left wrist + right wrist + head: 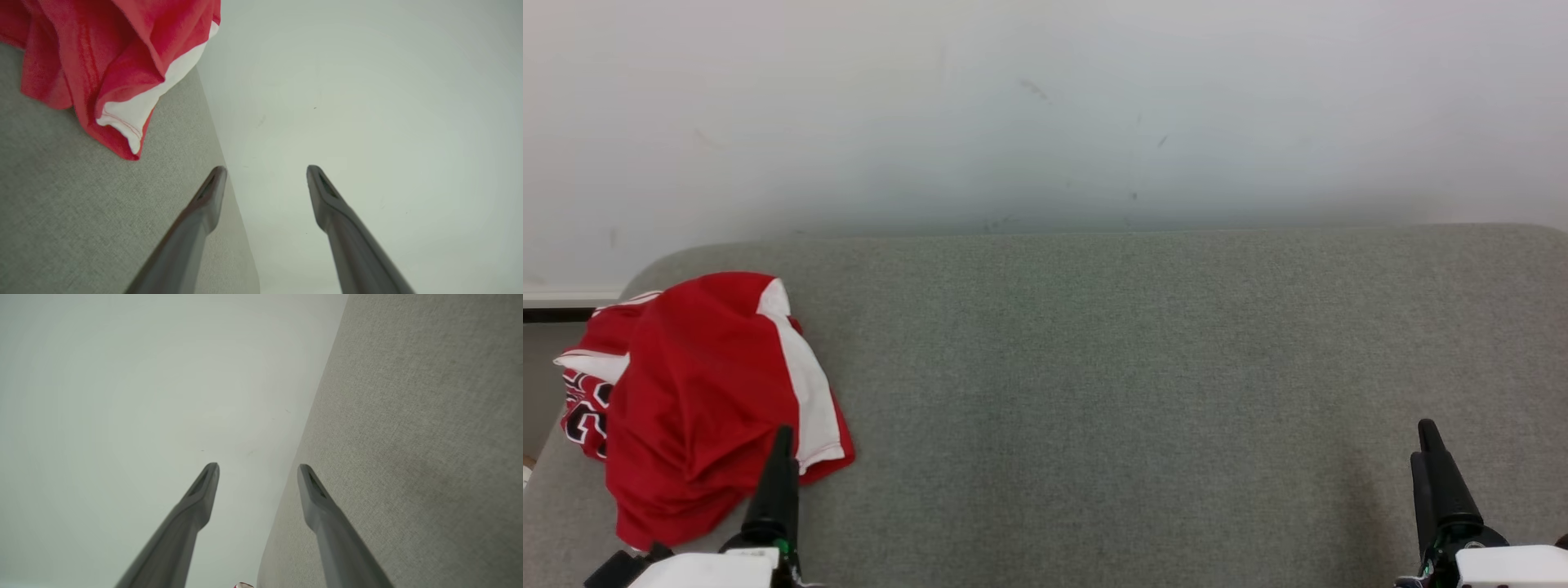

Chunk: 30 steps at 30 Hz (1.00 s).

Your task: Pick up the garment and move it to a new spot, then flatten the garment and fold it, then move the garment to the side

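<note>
The garment is red with white panels and dark lettering, lying crumpled at the left end of the grey fabric surface. In the left wrist view its red and white hem hangs at the upper left. My left gripper stands at the garment's near right edge, partly in front of it. Its jaws are open and hold nothing, seen wide apart as the left gripper in its wrist view. At the lower right, far from the cloth, my right gripper is open and empty, its fingers spread as the right gripper in its wrist view.
A pale wall rises directly behind the grey surface. The surface's rounded left corner lies just beyond the garment, with a dark gap and white ledge past it. Bare grey fabric spreads across the middle and right.
</note>
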Tool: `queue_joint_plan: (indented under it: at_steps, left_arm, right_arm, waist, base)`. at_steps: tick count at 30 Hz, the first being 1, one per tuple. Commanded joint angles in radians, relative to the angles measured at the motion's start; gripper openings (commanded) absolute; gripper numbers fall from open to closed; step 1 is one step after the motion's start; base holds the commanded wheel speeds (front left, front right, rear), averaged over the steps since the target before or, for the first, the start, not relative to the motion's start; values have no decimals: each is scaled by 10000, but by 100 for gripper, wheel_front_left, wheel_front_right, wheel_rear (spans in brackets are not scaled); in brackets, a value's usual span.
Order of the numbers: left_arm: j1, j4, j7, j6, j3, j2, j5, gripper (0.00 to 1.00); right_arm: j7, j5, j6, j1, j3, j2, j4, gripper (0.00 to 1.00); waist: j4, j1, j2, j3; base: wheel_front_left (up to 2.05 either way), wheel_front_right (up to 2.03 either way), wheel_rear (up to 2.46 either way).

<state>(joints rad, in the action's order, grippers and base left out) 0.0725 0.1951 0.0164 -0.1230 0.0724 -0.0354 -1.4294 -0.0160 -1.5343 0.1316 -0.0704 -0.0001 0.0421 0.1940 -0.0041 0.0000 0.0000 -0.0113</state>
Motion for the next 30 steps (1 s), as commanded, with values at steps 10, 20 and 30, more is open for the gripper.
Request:
queue_joint_plan:
  at_steps: [10,20,30]
  left_arm:
    - [85,-685,-486,-52,99,-96,2470,100]
    - [0,-819,-812,146,-132,-108,4423,100]
    - [-92,-871,-1138,520,-353,-122,6237,100]
  right_arm:
    - [478,1859,-4,-170,245,163,-670,100]
    - [808,3820,-6,-76,583,216,-811,100]
    - [1130,5710,-7,-5,720,153,-857,100]
  waist:
    - [-35,0,0,21]
    - [-62,0,0,65]
    - [-75,0,0,100]
  base:
    - [0,0,0]
    - [0,0,0]
    - [0,0,0]
